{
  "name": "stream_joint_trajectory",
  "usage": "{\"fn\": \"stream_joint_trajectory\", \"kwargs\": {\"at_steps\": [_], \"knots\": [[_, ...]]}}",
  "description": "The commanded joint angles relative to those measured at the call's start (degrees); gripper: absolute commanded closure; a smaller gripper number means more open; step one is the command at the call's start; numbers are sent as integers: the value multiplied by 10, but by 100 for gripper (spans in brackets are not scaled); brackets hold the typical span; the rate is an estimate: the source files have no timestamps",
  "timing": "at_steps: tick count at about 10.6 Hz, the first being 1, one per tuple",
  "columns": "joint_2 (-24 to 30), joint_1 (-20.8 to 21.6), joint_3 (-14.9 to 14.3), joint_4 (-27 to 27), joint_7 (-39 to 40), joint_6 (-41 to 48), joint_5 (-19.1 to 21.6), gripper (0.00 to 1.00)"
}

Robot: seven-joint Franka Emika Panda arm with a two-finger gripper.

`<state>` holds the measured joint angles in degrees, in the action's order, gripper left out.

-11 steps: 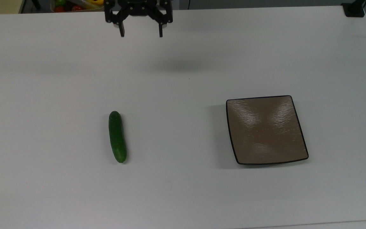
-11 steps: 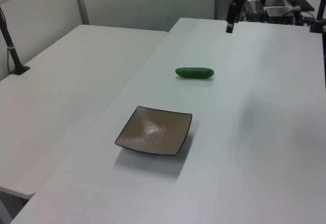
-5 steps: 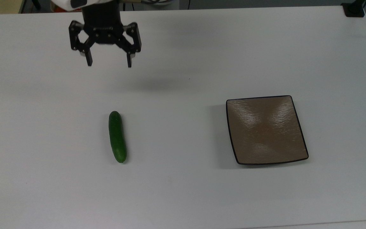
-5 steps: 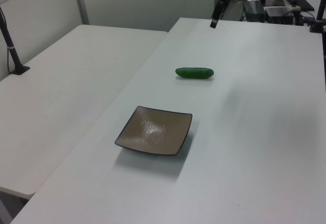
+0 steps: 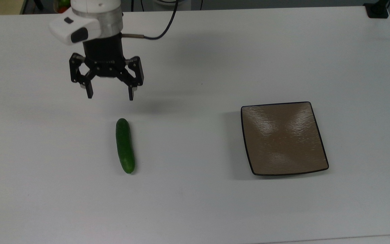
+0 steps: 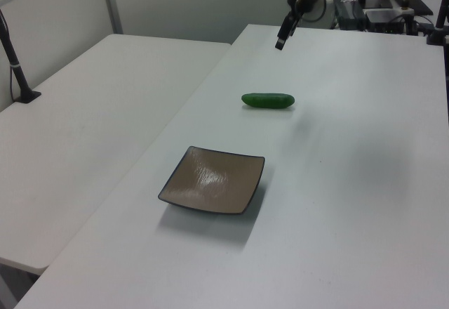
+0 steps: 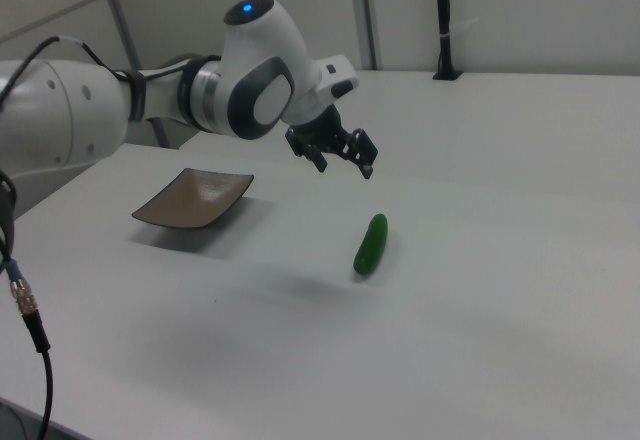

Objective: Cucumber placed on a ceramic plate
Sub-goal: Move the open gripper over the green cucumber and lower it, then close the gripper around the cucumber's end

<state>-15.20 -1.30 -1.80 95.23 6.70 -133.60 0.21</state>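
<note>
A small dark green cucumber (image 5: 125, 145) lies lengthwise on the white table (image 5: 195, 203), left of centre in the top view; it also shows as the cucumber (image 6: 268, 100) and the cucumber (image 7: 370, 243). The square brown ceramic plate (image 5: 283, 138) with a black rim sits empty at the top view's right, seen too as the plate (image 6: 214, 180) and the plate (image 7: 195, 198). My gripper (image 5: 110, 95) hangs open in the air behind the cucumber's far end, apart from it, with nothing between its fingers. The same gripper (image 7: 345, 167) hovers above and left of the cucumber in the right view.
A second white table (image 6: 91, 133) adjoins on the left view's left. A black post base (image 5: 376, 10) stands at the top view's far right corner. Coloured items (image 5: 62, 4) sit beyond the far edge. A black cable (image 7: 30, 320) hangs at the right view's left.
The gripper has come down and forward from the table's far edge toward the cucumber, staying open. Cucumber and plate have not moved.
</note>
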Motion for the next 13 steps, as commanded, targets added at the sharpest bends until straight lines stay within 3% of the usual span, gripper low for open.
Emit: {"fn": "stream_joint_trajectory", "kwargs": {"at_steps": [1,7,13], "knots": [[-47,2,-4,-10,22,-41,10,0],[-129,4,-4,-11,20,-113,-5,0],[-175,4,-4,-19,17,-138,-30,0]]}}
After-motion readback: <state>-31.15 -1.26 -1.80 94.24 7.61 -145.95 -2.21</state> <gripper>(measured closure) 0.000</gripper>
